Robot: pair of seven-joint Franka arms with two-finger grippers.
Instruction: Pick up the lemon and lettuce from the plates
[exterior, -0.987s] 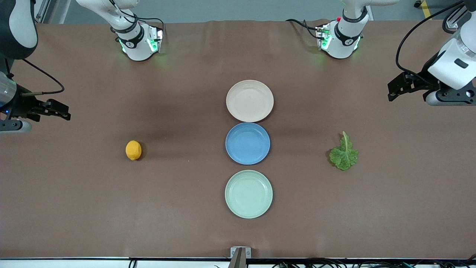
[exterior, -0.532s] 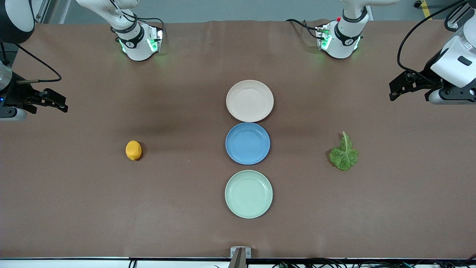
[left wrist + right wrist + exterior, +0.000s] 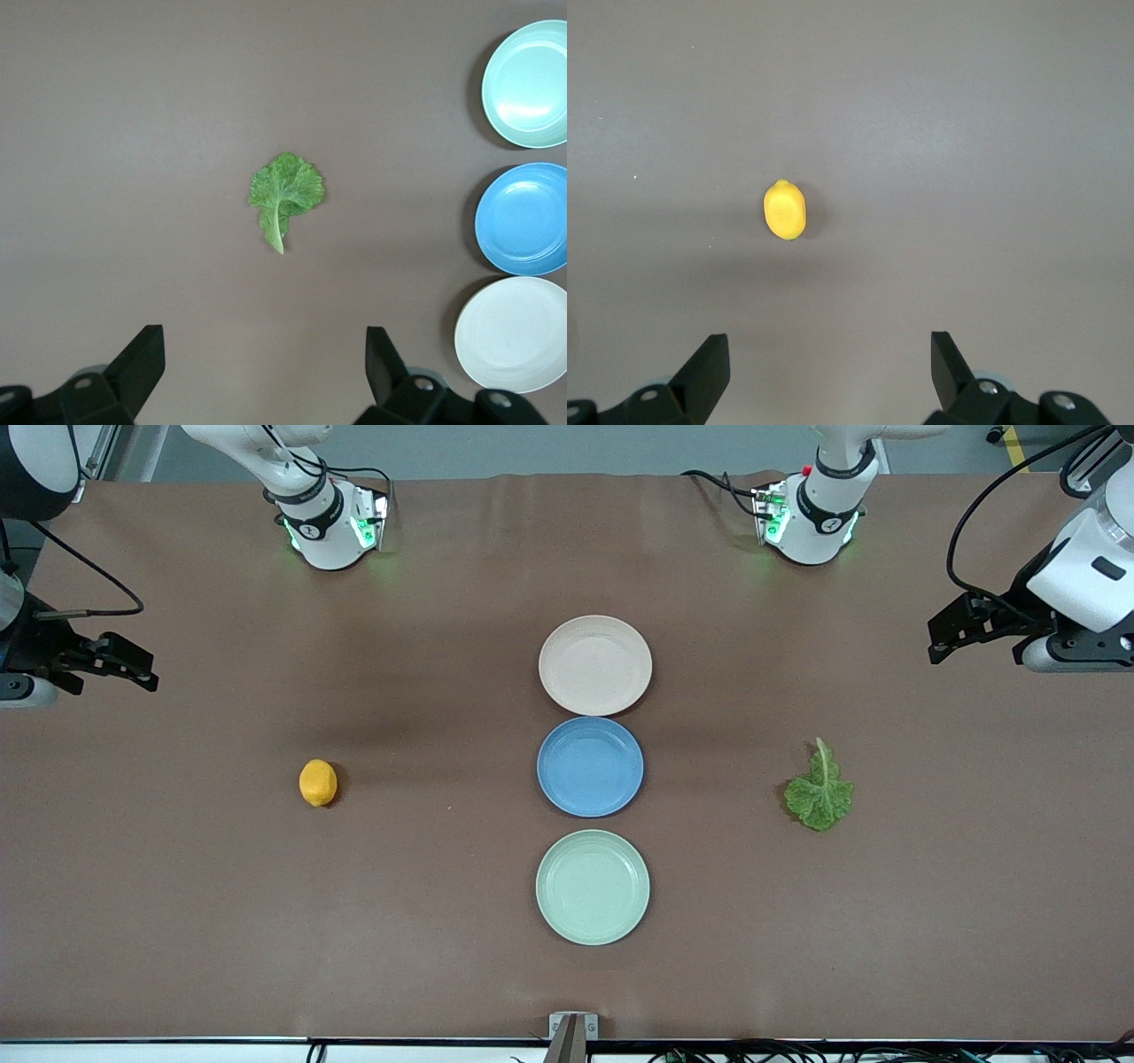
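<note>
1. Since the earlier frames: right gripper (image 3: 133, 666) has drawn up and back toward the right arm's end of the table (image 3: 177, 921); left gripper (image 3: 950, 636) has shifted slightly and settled; lemon, lettuce and plates unmoved.
2. Plates: beige plate (image 3: 595, 664), blue plate (image 3: 590, 766), green plate (image 3: 592, 887), in one row mid-table, all bare. Task items already lie off them.
3. Lettuce (image 3: 820, 790): flat on the table toward the left arm's end, level with the blue plate. Long axis runs along its rib, stem pointing toward the robots' bases. Left gripper is the closer one; in the left wrist view the leaf (image 3: 285, 195) sits centred ahead of the wide-spread fingers (image 3: 142, 363), stem end toward them.
4. Lemon (image 3: 318, 782): on the table toward the right arm's end, well apart from the plates. Right gripper is closer; fingers (image 3: 710, 365) spread wide, holding nothing, lemon (image 3: 785, 210) ahead and slightly off-centre, long axis pointing roughly along the line of approach.
</note>
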